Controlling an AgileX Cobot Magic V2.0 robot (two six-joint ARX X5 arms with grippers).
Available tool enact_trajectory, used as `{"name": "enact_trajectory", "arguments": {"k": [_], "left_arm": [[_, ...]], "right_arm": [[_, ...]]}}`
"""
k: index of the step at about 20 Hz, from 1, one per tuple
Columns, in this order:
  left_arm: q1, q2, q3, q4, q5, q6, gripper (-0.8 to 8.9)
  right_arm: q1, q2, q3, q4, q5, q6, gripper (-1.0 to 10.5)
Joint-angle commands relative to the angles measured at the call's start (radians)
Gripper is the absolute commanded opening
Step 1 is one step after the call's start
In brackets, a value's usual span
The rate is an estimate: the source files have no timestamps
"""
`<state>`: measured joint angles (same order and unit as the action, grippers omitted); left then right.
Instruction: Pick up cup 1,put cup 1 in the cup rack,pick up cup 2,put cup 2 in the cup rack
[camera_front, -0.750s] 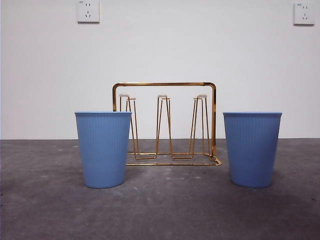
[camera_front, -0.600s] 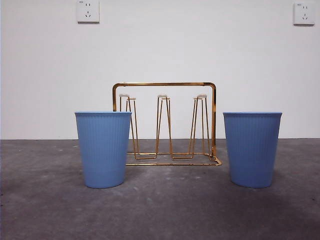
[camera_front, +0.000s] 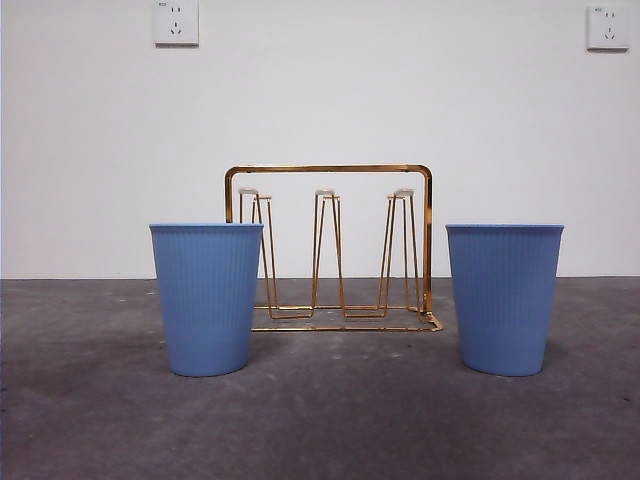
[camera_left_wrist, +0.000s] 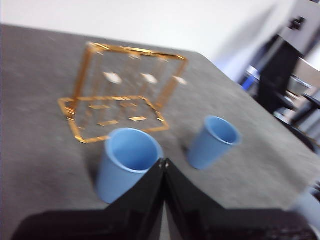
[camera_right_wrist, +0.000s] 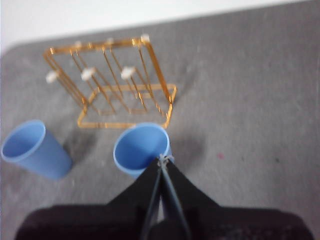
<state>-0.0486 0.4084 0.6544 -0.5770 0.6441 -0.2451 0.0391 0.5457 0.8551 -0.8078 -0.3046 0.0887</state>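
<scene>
**Two blue cups standing by the gold rack, both arms held above**

While both arms are hanging above the scene, the gold wire cup rack (camera_front: 330, 248) is standing upright on the grey counter (camera_front: 320, 420), its three narrow prong loops rising inside the arched frame. Two blue ribbed cups are sitting mouth up in front of it, one toward each end. In the front view, the left cup (camera_front: 207, 298) is overlapping the rack's end, though whether they are touching is hard to judge; the right cup (camera_front: 504, 298) is standing just beside the other end, apart from the wire.

Seen from its wrist camera, the left gripper (camera_left_wrist: 164, 162) is hovering over the nearer cup (camera_left_wrist: 127, 162), its fingers pressed together and holding nothing. Likewise, the right gripper (camera_right_wrist: 163, 159) is hovering over its nearer cup (camera_right_wrist: 141, 148), fingers closed to a point and empty. Both wrist pictures are blurred. Neither arm is showing in the front view.
</scene>
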Motion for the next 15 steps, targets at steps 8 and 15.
{"name": "enact_trajectory", "arguments": {"k": [8,15], "left_arm": [[0.002,0.215,0.235,-0.321,0.044,0.21,-0.06],[0.002,0.336,0.335,-0.426,0.045,0.257,0.03]], "right_arm": [[0.0,0.263,0.283,-0.352,-0.01,-0.202,-0.1],[0.0,0.31,0.312,-0.378,-0.01,-0.205,0.1]]}}
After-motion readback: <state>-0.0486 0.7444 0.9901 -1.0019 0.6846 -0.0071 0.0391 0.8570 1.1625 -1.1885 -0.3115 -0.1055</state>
